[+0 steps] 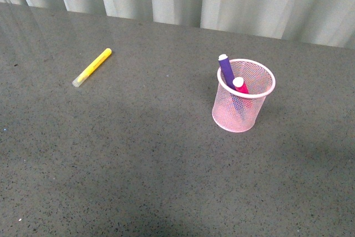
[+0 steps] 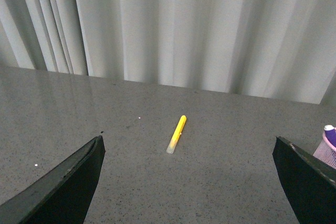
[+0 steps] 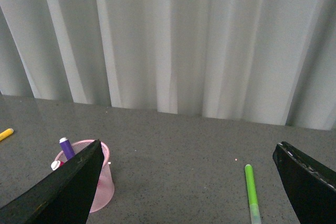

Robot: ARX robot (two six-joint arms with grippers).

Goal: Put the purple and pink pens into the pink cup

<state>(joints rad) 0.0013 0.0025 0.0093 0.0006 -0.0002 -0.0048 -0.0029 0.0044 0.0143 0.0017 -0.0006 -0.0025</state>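
Front view: the pink wire-mesh cup (image 1: 243, 97) is shown upright on the grey speckled tabletop (image 1: 138, 159), right of centre. The purple marker (image 1: 226, 70) and the pink marker (image 1: 240, 86) are seen standing inside it, both leaning toward the rim on the robot's left, pale caps uppermost. A yellow marker (image 1: 92, 67) is seen lying flat on the tabletop, well apart from the cup on the left; neither arm is in frame. Left wrist view: the left gripper (image 2: 189, 182) is shown with its jaws spread wide and nothing between them, above the table; the yellow marker (image 2: 177, 134) lies ahead of it, and the cup's edge (image 2: 328, 151) with the purple marker's cap (image 2: 329, 129) is just caught at the frame border. Right wrist view: the right gripper (image 3: 186, 184) is likewise shown wide and empty; the cup (image 3: 101, 181) is partly hidden behind one finger, and a green marker (image 3: 252, 192) is seen lying on the table, though its near end is cut off and its cap cannot be made out with confidence. Both insertions are judged complete; the next move appears to call only for the arms to be held clear of the cup, with the yellow and green markers left untouched.
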